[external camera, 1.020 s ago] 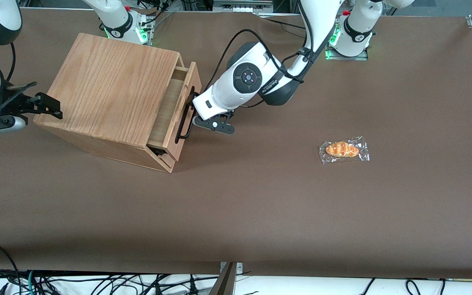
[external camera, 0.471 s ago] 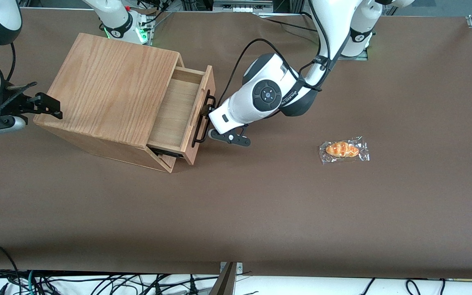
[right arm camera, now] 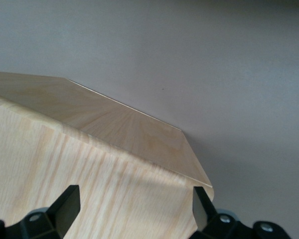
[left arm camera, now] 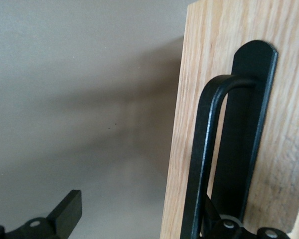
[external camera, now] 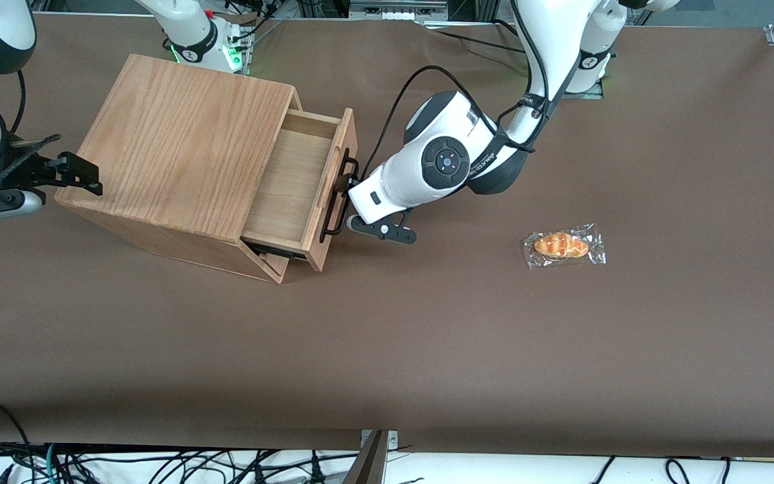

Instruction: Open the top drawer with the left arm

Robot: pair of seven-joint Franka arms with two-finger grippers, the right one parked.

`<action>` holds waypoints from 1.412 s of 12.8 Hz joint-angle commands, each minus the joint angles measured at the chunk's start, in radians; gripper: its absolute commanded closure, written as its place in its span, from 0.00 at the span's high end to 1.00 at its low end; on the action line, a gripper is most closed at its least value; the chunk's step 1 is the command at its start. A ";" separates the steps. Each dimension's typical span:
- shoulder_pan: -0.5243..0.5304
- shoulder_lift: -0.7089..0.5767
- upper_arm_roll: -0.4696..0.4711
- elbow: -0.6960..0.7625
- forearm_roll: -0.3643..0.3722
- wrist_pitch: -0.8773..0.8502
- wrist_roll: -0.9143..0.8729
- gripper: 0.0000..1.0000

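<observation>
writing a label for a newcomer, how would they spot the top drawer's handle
Find the big oak box toward the parked arm's end of the table. The top drawer juts out from it; its handle is the long black metal bar on its front panel, where the gripper sits.

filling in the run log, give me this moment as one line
stage: pulling | top drawer: partly open, inside bare | gripper: open, at bar handle | wrapped pastry: on table toward working arm's end

Front cam: high, looking steeply down on the whole table (external camera: pixel 427 349). Left wrist cam: close-up along the gripper (left arm camera: pixel 139 226) at the drawer front (left arm camera: pixel 284 64), handle (left arm camera: pixel 204 164) by one jaw. Right wrist cam: close on the cabinet (right arm camera: pixel 79 164). All three share the cabinet and drawer.
</observation>
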 commanded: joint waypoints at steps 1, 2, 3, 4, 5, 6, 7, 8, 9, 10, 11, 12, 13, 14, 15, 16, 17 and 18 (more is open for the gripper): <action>0.026 -0.012 0.001 0.005 0.027 -0.038 0.026 1.00; 0.026 -0.012 0.003 0.007 0.027 -0.044 0.026 1.00; 0.028 -0.012 0.004 0.005 0.027 -0.046 0.026 1.00; 0.028 -0.012 0.006 0.005 0.027 -0.046 0.026 1.00; 0.028 -0.012 0.006 0.005 0.029 -0.046 0.026 1.00; 0.028 -0.012 0.006 0.005 0.029 -0.047 0.033 1.00; 0.029 -0.012 0.008 0.005 0.029 -0.049 0.039 1.00; 0.029 -0.012 0.008 0.005 0.029 -0.049 0.039 1.00; 0.029 -0.012 0.008 0.005 0.029 -0.049 0.039 1.00; 0.029 -0.014 0.006 0.005 0.021 -0.050 0.035 1.00; 0.032 -0.029 0.005 0.005 0.006 -0.067 0.027 1.00; 0.055 -0.041 0.001 0.007 -0.035 -0.096 0.026 1.00; 0.065 -0.052 0.001 0.008 -0.078 -0.120 0.024 1.00; 0.065 -0.057 0.001 0.008 -0.092 -0.125 0.015 1.00; 0.065 -0.063 0.000 0.010 -0.094 -0.125 0.007 1.00; 0.071 -0.065 -0.002 0.010 -0.105 -0.127 0.003 1.00; 0.087 -0.071 -0.002 0.010 -0.119 -0.141 0.004 1.00; 0.107 -0.072 -0.005 0.012 -0.129 -0.166 0.004 1.00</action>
